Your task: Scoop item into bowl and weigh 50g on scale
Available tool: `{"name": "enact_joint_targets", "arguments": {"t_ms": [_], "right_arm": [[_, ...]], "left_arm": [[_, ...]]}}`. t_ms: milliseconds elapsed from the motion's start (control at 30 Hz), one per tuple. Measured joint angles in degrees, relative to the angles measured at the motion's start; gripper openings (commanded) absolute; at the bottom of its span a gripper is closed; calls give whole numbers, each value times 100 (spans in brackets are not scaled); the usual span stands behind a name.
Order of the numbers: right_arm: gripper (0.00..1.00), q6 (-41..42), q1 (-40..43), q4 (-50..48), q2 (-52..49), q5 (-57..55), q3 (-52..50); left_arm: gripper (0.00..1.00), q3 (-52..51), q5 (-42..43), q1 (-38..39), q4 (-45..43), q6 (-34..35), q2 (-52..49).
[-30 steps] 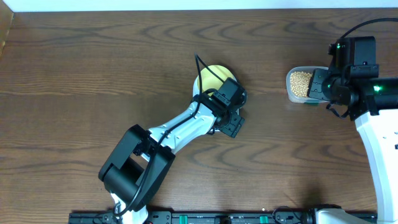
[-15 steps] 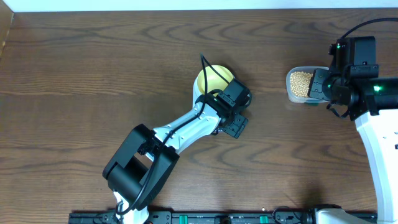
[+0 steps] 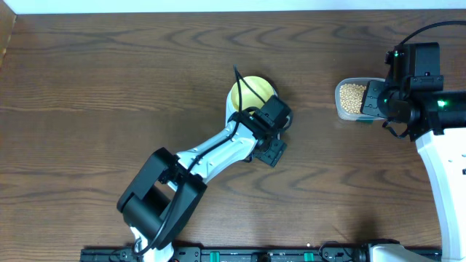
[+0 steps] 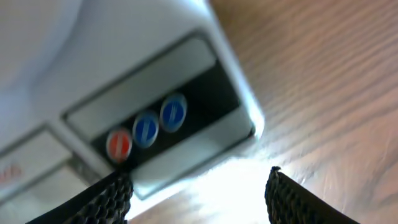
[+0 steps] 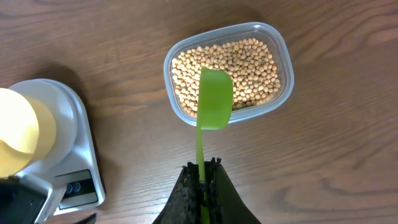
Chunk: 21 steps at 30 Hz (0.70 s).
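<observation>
**A:** How far along is the weighing?

**B:** Early, I judge. The pale yellow bowl (image 3: 250,89) sits on the white scale (image 5: 82,163), at the left edge of the right wrist view, and I see no beans in it. All the soybeans (image 5: 249,68) lie in the clear plastic tub (image 5: 281,46), upper centre of that view.

**A:** And the arms?

**B:** The right gripper (image 5: 202,180) is clamped narrow on the handle of a green scoop (image 5: 214,99). Its cup hangs over the beans and looks empty. The left gripper (image 4: 199,193) has its fingers spread wide and holds nothing. It hovers just beside the scale's button edge, perhaps to switch it on or zero it.

**A:** So what is left?

**B:** Nearly all of it: scooping, tipping into the bowl, and checking for fifty grams. I cannot read the display.

**A:** Counts?

**B:** One bowl, one scale, one tub, one scoop, two grippers. The scale has three buttons: one red button (image 4: 119,143) and two blue buttons (image 4: 160,121). The beans are too many to count.
</observation>
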<state>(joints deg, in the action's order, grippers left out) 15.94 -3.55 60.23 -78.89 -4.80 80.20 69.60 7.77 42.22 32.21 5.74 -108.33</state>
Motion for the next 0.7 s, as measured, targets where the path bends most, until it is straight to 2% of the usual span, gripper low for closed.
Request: {"name": "enact_joint_targets", "arguments": {"t_ms": [267, 300, 367, 467, 700], "right_arm": [[1, 0, 0, -2, 0, 0, 0], [1, 0, 0, 0, 0, 0, 0], [1, 0, 0, 0, 0, -2, 0], [1, 0, 0, 15, 0, -15, 0], [1, 0, 0, 66, 0, -151, 2]], "left_arm": [[73, -149, -369, 0, 177, 153, 1244], [77, -149, -396, 0, 179, 157, 1495], [78, -149, -435, 0, 175, 175, 1816], [87, -149, -538, 0, 251, 175, 2275], [95, -149, -1115, 0, 686, 192, 2837]]}}
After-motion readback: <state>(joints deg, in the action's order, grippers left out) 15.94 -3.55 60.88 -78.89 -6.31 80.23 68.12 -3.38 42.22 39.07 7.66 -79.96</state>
